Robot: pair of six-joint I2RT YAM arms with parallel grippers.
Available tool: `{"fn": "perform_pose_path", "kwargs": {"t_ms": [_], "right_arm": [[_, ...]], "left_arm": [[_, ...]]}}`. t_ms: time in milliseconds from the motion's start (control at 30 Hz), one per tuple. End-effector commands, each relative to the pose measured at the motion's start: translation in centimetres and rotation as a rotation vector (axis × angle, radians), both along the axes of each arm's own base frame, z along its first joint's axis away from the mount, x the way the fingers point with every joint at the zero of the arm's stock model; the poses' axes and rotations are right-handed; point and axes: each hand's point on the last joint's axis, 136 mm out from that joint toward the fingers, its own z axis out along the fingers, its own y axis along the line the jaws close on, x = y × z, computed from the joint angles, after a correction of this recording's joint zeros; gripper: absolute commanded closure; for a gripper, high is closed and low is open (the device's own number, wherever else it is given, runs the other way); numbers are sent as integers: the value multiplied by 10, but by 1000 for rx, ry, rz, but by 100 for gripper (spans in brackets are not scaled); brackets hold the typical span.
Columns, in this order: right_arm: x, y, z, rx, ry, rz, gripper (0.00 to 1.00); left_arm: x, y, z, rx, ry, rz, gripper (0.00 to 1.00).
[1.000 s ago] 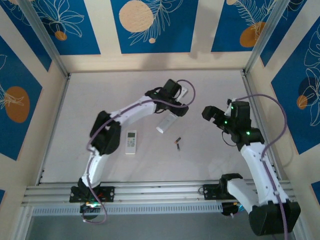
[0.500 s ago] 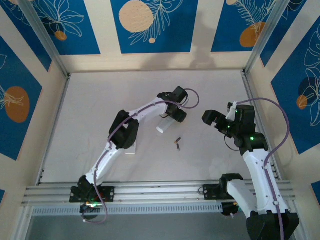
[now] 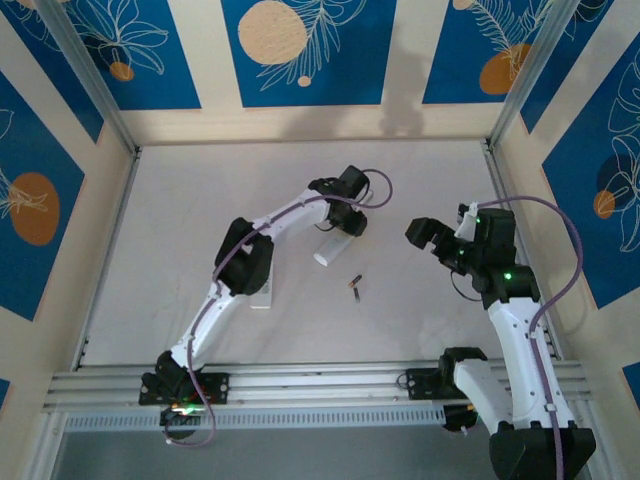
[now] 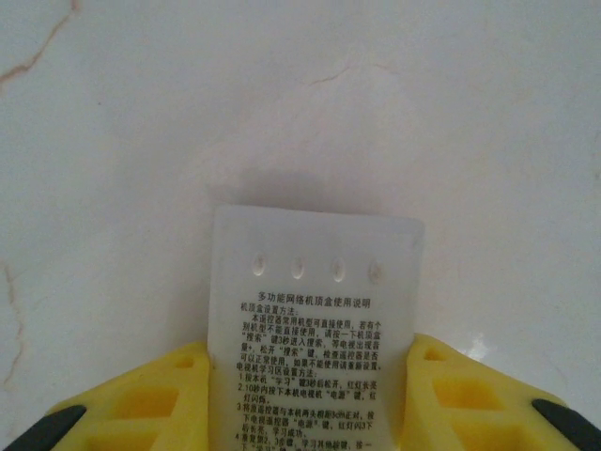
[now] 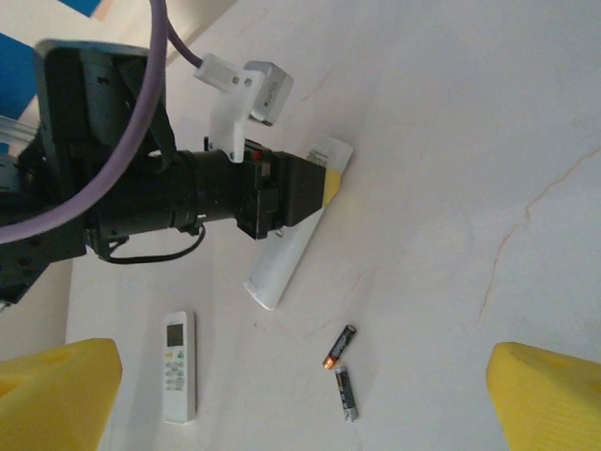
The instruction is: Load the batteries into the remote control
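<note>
Since the left gripper [image 4: 310, 355] has its fingers [image 4: 141, 404] snug on both long edges of the face-down remote control [image 4: 315, 282], I'd keep that pinch square so nothing twists while the wide-open right gripper [image 3: 426, 236] goes for the remote, with the batteries [image 5: 340, 348] lying close by, tho the remote's lower end is cut off in the wrist view, so no clue if the battery door's open.

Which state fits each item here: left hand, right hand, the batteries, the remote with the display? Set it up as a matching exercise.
Items:
1. left hand
2. right hand
3. batteries
4. display remote

States:
A. lying face up beside the left arm
B. open, holding nothing
C. closed on the labelled remote
D. lying loose on the table

Pairs: 1-C, 2-B, 3-D, 4-A
</note>
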Motion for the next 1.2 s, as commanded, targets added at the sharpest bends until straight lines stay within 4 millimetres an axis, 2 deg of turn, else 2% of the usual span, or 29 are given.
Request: {"fn": "perform_pose_path", "kwargs": {"t_ms": [0,133,300,400,533,633,733,1000,1067,1167], "right_arm": [[4,3,28,45,-62,12,0],[13,14,47,79,-157,101,0],[20,39,79,119,-339,278,1],[18,54,104,151,-450,380,1],[11,74,135,184,-584,509,1],[6,89,157,208,-666,591,1],[9,101,170,236,-689,630,1],[23,121,189,290,-693,666,0],[25,123,194,301,-701,666,10],[30,126,198,291,-699,655,32]], "left_arm": [[7,-8,90,-175,-83,-25,67],[-1,-20,174,-439,-92,-44,67],[-28,-26,289,-886,-65,-86,68],[-47,-18,342,-1045,-88,-123,69],[-72,-13,393,-1211,-77,-209,70],[-85,-11,421,-1334,-33,-261,71],[-100,-10,444,-1428,-13,-348,72],[-118,-8,463,-1516,20,-443,71],[-118,-9,462,-1512,18,-440,71],[-116,-11,460,-1507,18,-428,71]]}}
